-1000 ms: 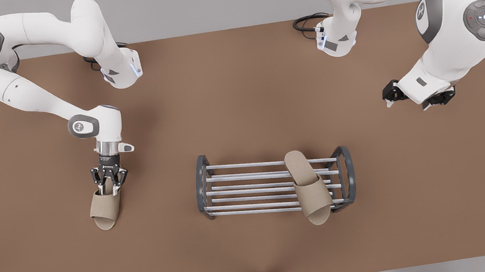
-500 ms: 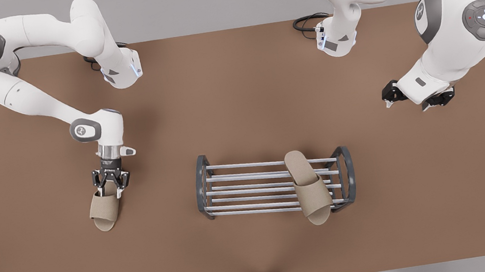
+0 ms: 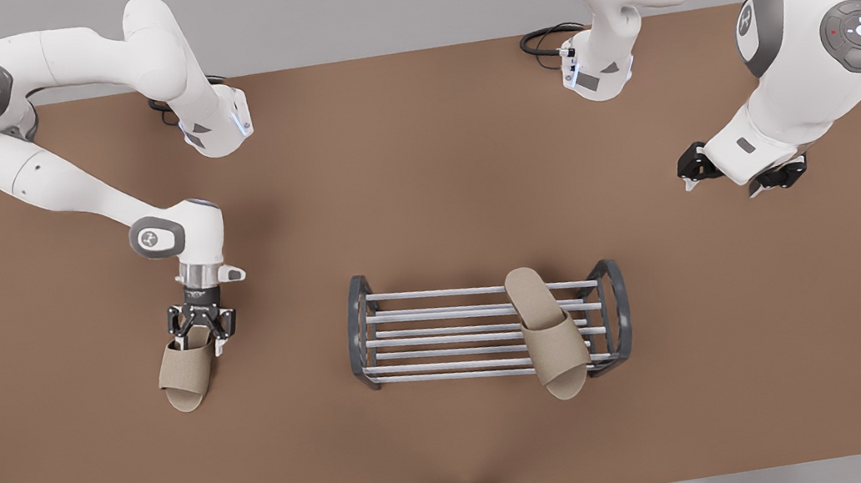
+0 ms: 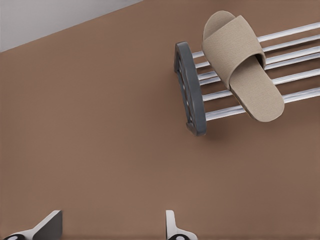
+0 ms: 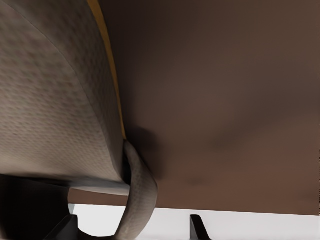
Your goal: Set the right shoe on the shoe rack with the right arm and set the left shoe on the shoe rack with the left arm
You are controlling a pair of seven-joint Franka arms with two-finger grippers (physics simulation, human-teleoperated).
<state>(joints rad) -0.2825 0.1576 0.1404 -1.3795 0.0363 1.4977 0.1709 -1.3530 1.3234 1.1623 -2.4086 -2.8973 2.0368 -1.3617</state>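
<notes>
Front view: right claw [image 3: 199, 331] open around heel of right shoe [image 3: 186, 375], scene's left, toe on bench [image 3: 419, 159]. Left claw [image 3: 734, 180] far right, above bench, fingers [image 4: 47, 227] spread wide, waiting. Left shoe [image 3: 547, 329] lies across shoe rack [image 3: 427, 335] at right end.

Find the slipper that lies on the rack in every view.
Front view: the rack slipper lies across the bars by the rack's dark end at the front view's right, toe overhanging.
Left wrist view: the same slipper sits beside that dark end, beyond the open left gripper.
Right wrist view: the fabric here is the other slipper, at the open right gripper.
Shared landmark: the rack's dark end.
</notes>
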